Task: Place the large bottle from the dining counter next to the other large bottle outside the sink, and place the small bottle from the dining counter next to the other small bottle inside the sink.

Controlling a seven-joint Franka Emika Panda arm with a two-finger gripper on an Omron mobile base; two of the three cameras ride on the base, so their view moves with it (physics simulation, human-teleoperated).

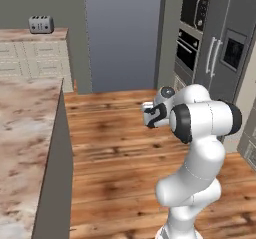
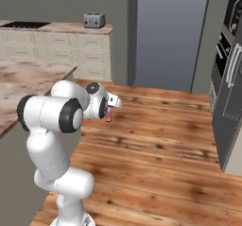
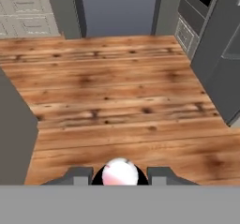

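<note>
Left base view: the white arm rises over the wooden floor (image 1: 115,148), beside the dining worktop (image 1: 25,133) of pinkish-brown stone, which lies to the arm's left. The gripper (image 1: 149,117) is folded in close to the arm's upper joints, held above the floor and clear of the dining worktop's edge. A toaster (image 1: 41,24) stands on the pale cabinet worktop (image 1: 35,35) beyond the dining worktop. Dark ovens and a tall grey fridge (image 1: 222,53) stand across the floor from it.

Right base view: a small pink bottle (image 2: 108,115) hangs below the gripper (image 2: 112,106), over the floor just off the dining worktop's (image 2: 23,83) corner. The toaster (image 2: 94,20) sits further back.

Hand view: the fingers (image 3: 80,175) are closed on the bottle (image 3: 120,172), whose rounded pale pink top sits between the two dark tips. Beyond it the floor (image 3: 117,87) runs to a grey wall, with the dining worktop's grey side (image 3: 14,138) at the picture's left.
</note>
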